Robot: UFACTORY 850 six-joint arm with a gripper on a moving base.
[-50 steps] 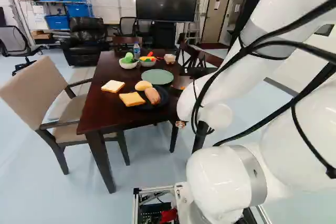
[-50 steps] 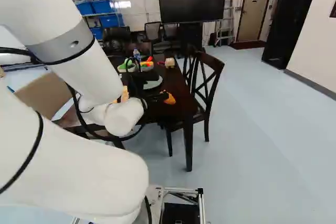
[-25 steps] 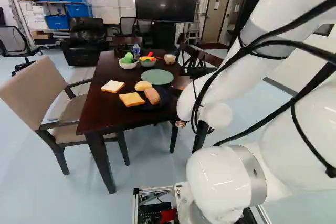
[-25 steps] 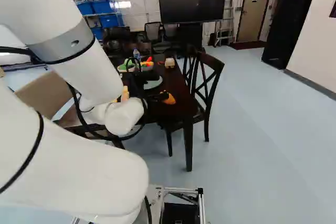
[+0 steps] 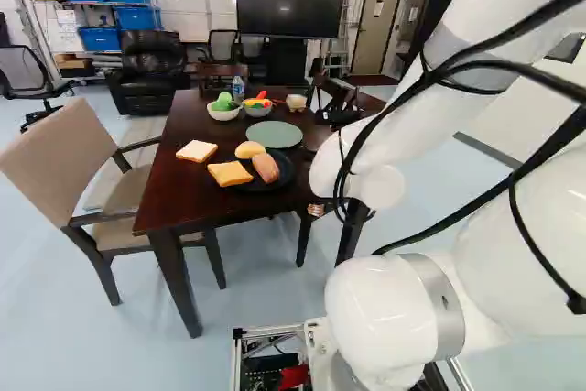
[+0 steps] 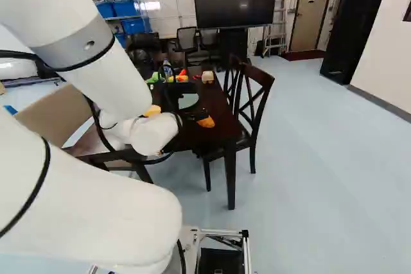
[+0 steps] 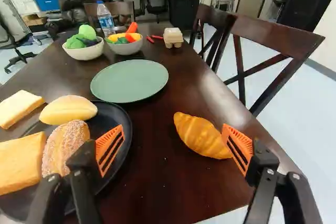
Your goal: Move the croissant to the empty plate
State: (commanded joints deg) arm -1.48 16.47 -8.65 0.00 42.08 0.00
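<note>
The arm [image 5: 398,139] has shifted, fingers [image 7: 109,148] apart, bare table [image 7: 152,129] between croissant [image 7: 199,137] and plate's edge [image 7: 161,83].

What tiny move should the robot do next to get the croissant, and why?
Probably slide the open gripper slightly toward the nearest chair, because the croissant lies off-center, much closer to the chair-side finger than to the other one.

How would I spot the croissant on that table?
Find the dark table, then its green plate. Nearer the gripper, toward the wooden chairs, lies the croissant. Its ridged, orange-gold crust sets it apart from the other breads.
</note>
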